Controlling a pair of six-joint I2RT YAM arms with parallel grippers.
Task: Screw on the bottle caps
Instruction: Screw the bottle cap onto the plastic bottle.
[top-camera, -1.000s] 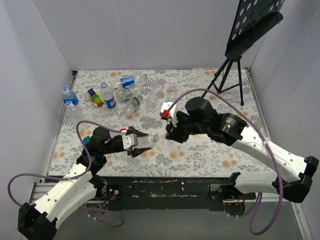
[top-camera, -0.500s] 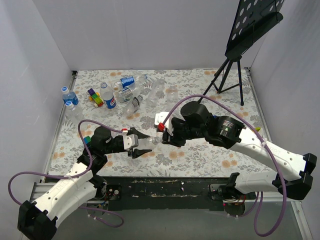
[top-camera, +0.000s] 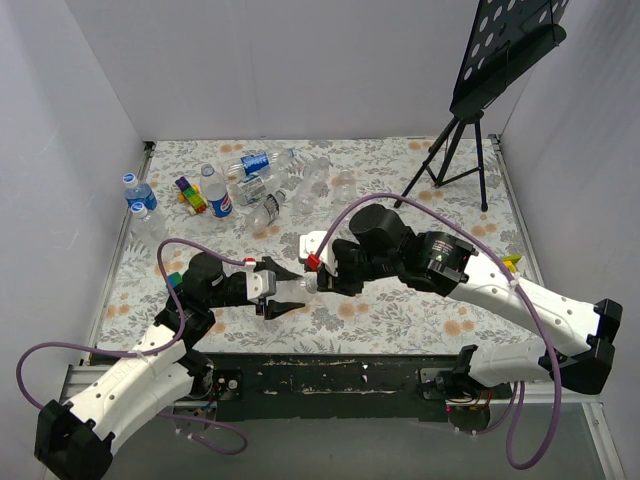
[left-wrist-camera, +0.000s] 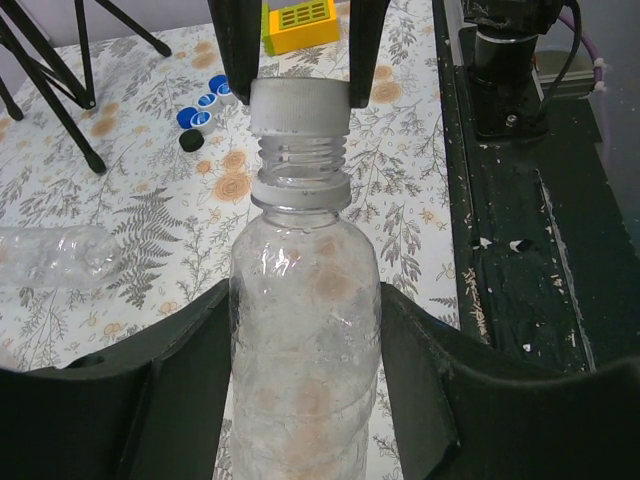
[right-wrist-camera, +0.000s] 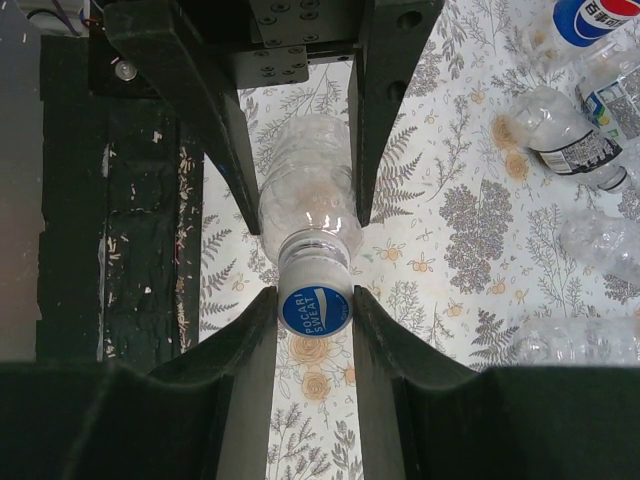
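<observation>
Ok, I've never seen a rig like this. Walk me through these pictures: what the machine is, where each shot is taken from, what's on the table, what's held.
These are two robot arms bolted at the near edge of a flowered table. The wide picture looks down from above and behind them. The other two come from a camera on each wrist, looking along that arm's own fingers. The left fingers clamp the body of a clear bottle. The right fingers pinch a cap sitting on that bottle's neck. Elsewhere on the table are more bottles at the far left, a few loose caps, and a black stand at the far right.
</observation>
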